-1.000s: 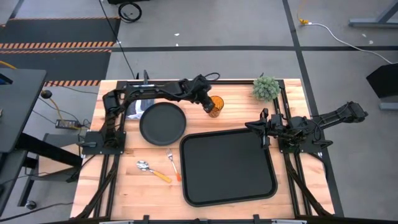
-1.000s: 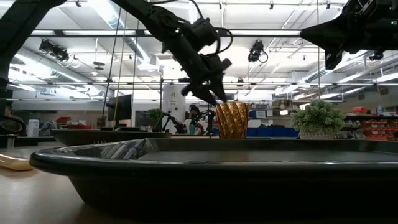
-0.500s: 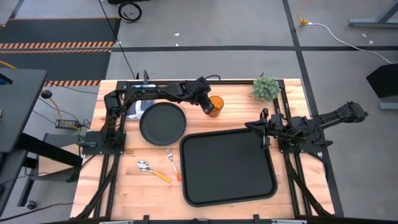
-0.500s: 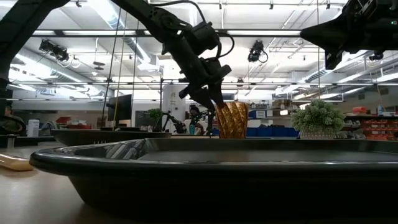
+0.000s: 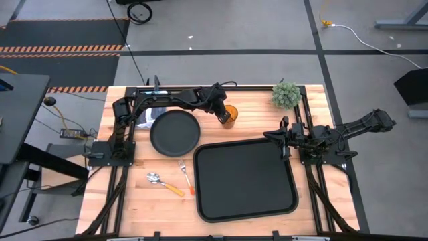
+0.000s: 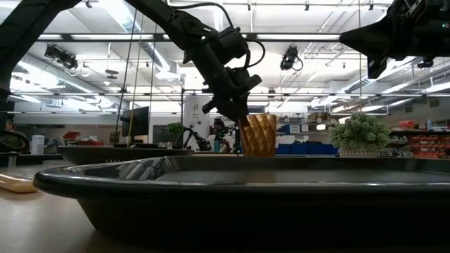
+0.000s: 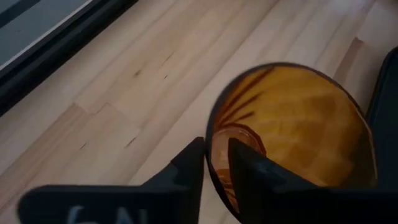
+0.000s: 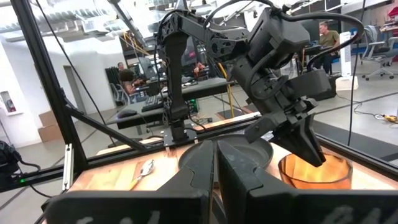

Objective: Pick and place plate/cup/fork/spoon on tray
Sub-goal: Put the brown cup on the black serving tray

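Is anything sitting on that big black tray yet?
No, the tray lies bare, with the plate, fork and spoon on the table beside it.

In the left wrist view the cup (image 7: pixel 292 134) is cut off by the picture's edge. In the low view the tray (image 6: pixel 232 193) rim hides the cup's base. From above, we cannot separate fork (image 5: pixel 185 175) tines or spoon (image 5: pixel 156 179) bowl detail.

Translucent ribbed amber cup (image 7: pixel 292 134), pale wood-grain table (image 7: pixel 124 93), matte black plate (image 5: pixel 174 132).
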Controlling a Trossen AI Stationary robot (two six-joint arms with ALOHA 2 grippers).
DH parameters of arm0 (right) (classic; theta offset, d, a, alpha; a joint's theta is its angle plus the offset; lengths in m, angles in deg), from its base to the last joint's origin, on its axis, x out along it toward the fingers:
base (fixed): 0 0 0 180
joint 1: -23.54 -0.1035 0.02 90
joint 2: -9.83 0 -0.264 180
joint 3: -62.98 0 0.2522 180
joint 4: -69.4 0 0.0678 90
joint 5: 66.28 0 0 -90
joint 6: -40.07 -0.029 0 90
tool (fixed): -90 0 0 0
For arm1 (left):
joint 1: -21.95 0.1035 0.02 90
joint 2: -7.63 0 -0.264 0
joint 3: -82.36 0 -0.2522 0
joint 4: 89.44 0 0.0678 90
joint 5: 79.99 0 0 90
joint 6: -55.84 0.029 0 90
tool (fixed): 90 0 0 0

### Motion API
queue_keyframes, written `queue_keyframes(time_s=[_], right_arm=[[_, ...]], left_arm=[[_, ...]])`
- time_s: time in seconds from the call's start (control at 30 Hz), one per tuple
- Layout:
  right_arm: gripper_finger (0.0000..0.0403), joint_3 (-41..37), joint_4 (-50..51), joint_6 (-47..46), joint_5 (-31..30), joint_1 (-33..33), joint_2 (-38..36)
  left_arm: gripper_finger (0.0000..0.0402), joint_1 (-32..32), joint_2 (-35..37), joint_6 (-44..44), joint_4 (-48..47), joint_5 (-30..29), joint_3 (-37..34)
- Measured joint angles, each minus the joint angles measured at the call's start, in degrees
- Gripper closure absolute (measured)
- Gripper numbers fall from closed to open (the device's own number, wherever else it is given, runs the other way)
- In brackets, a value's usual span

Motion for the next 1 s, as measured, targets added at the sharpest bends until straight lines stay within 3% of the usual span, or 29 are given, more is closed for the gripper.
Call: queue_keyframes(time_s=[0.2, 0.4, 0.57, 1.0], right_arm=[[0.0376, 0.0, 0.0, 0.0, 0.0, 0.0, 0.0], [0.0376, 0.0, 0.0, 0.0, 0.0, 0.0, 0.0], [0.0376, 0.0, 0.0, 0.0, 0.0, 0.0, 0.0], [0.0376, 0.0, 0.0, 0.0, 0.0, 0.0, 0.0]], left_arm=[[0.0386, 0.0, 0.0, 0.4, 0.3, 0.0, 0.0], [0.0386, 0.0, 0.0, 1.6, -1.0, 0.1, 2.7], [0.0386, -0.8, 0.0, 1.3, -3.2, 4.9, 9.5], [0.0386, -16.6, -2.1, -0.8, -4.0, 5.1, 11.6]])
